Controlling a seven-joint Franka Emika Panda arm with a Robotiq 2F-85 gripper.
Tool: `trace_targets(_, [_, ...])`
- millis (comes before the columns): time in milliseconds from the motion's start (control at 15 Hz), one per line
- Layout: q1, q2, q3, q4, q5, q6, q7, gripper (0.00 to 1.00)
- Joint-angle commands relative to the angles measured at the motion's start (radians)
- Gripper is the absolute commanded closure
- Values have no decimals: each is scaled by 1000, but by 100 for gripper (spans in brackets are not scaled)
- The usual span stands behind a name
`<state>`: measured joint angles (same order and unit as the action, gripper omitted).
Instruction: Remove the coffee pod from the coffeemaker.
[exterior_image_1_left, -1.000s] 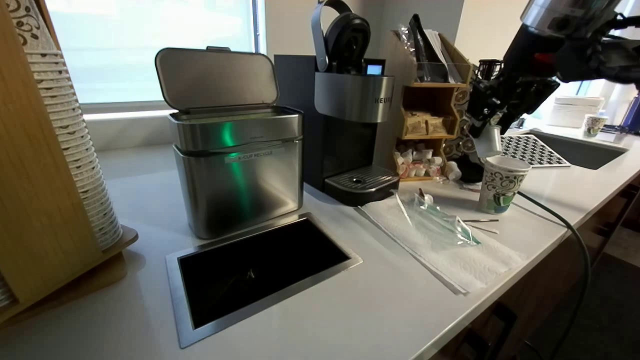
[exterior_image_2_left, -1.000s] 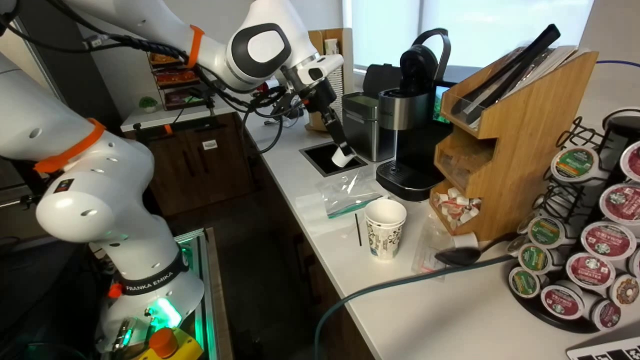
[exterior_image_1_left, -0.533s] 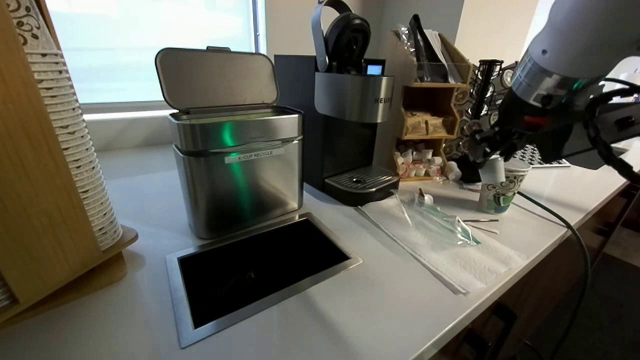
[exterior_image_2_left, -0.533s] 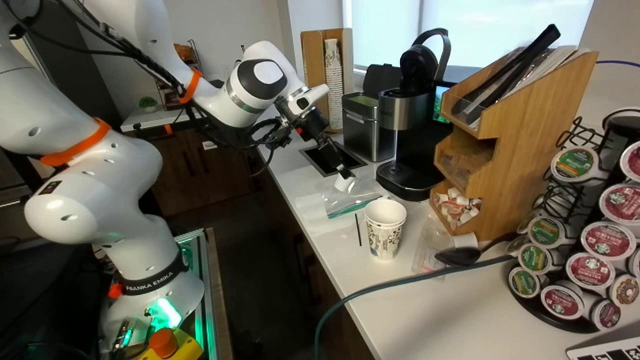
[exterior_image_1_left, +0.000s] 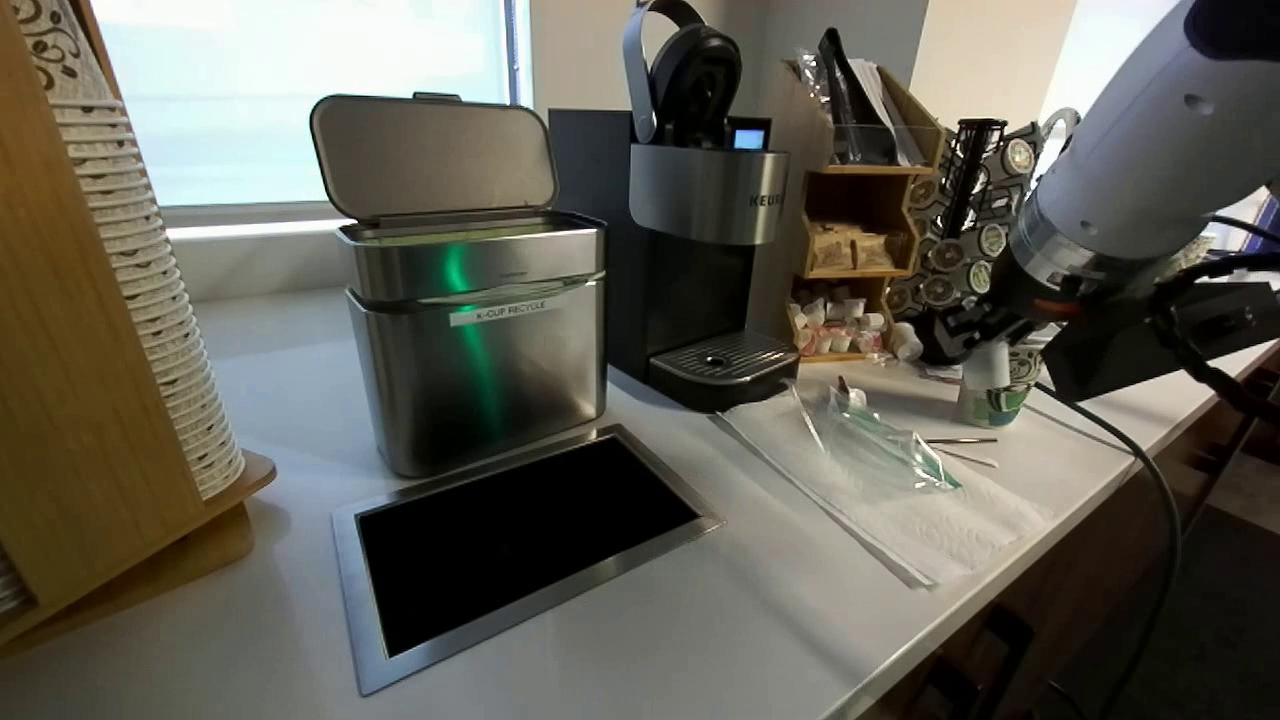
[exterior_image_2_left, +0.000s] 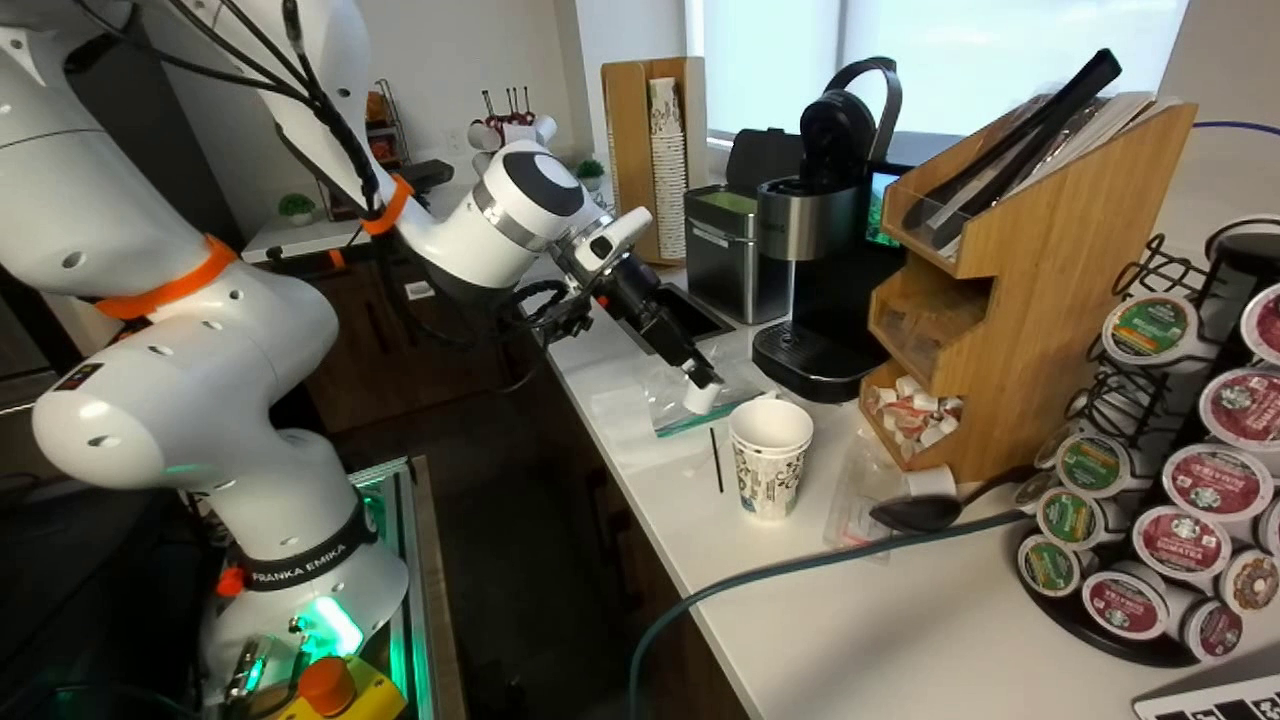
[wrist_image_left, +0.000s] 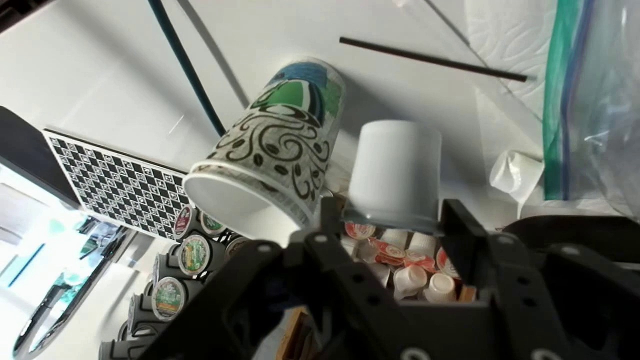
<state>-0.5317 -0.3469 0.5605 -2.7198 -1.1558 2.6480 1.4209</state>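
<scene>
The coffeemaker (exterior_image_1_left: 710, 195) stands at the back of the counter with its black top raised; it also shows in an exterior view (exterior_image_2_left: 810, 225). My gripper (exterior_image_2_left: 706, 376) is shut on a white coffee pod (exterior_image_2_left: 701, 399). The pod shows between the two fingers in the wrist view (wrist_image_left: 395, 170), gripped near its rim. In an exterior view the pod (exterior_image_1_left: 987, 367) hangs below the gripper (exterior_image_1_left: 985, 345), in front of the paper cup. The gripper is above the counter, in front of the coffeemaker and apart from it. The inside of the pod holder is hidden.
A paper cup (exterior_image_2_left: 768, 465) stands close to the gripper. A clear plastic bag (exterior_image_1_left: 890, 445) lies on paper towels (exterior_image_1_left: 960, 530). The steel box (exterior_image_1_left: 490, 370) has its lid up, behind a framed counter opening (exterior_image_1_left: 370, 590). A wooden organizer (exterior_image_2_left: 1080, 270) and a pod rack (exterior_image_2_left: 1140, 540) stand nearby.
The arm has lowered the pod near the bag and paper cup. In an exterior view the pod has gone lower and is still tilted.
</scene>
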Motion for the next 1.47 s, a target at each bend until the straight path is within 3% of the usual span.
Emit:
trace_targets(0, [-54,85,37,29,-160,32,157,72])
trace_targets(400, [-64,228,23,100,-390,58,305,72])
trace_targets(933, [-52,364,6,184,-594,46,433,72])
trace_targets(1000, [-52,382,4,190,-601,45,433,61])
trace_targets(1067, [-51,393,3,192,-591,42,417,22])
trace_targets(1200, [-48,388,3,189,-545,44,390,19])
trace_targets(1333, [-39,357,10,180,-496,32,374,3])
trace_targets(1400, [-35,336,15,173,-468,25,367,0])
